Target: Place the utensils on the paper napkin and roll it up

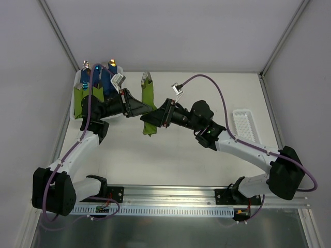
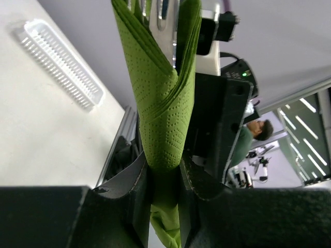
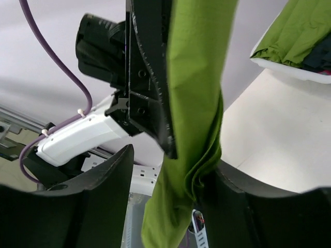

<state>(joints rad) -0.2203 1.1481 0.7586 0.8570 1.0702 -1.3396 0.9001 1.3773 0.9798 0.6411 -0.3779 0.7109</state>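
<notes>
My left gripper point(image 2: 164, 178) clamps the rolled paper napkin point(image 2: 160, 108), utensils point(image 1: 147, 77) inside; my right gripper point(image 3: 168, 175) stands wide around it. Rolling appears unfinished; wrapping the loose edge likely remains.

Both arms bend inward, tips meeting; left end effector point(image 1: 151, 109) pinched closed, right end effector point(image 1: 156, 120) jaws apart.

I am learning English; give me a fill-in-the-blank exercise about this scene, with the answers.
The rolled napkin is ___ in colour. The left hand is ___ on it. The tines above the roll belong to a ___. The white tray lies on the robot's ___ side. Answers: green, shut, fork, right.
</notes>
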